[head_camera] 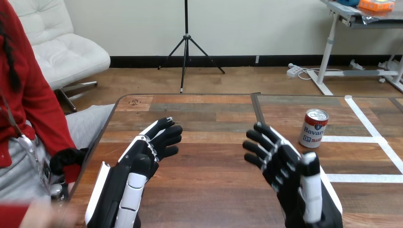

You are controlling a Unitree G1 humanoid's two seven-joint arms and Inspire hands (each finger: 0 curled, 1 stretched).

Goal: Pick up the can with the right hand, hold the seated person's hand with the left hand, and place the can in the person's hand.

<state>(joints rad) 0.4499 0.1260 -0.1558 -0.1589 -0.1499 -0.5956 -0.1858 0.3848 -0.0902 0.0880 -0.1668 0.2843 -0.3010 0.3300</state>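
Plainly, left hand [147, 152] and right hand [280, 161] are spread, empty.
The can [314, 127] stands near the right hand; a glancing finger could topple it.

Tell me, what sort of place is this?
Likely a robot test setup, not a home: a wooden table marked with white tape lines, a lone can beside them, and the left hand and right hand open above it.

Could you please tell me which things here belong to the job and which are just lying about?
For the job: can, right hand, left hand, person's hand at the table's left.
Just there: white tape lines on the table.
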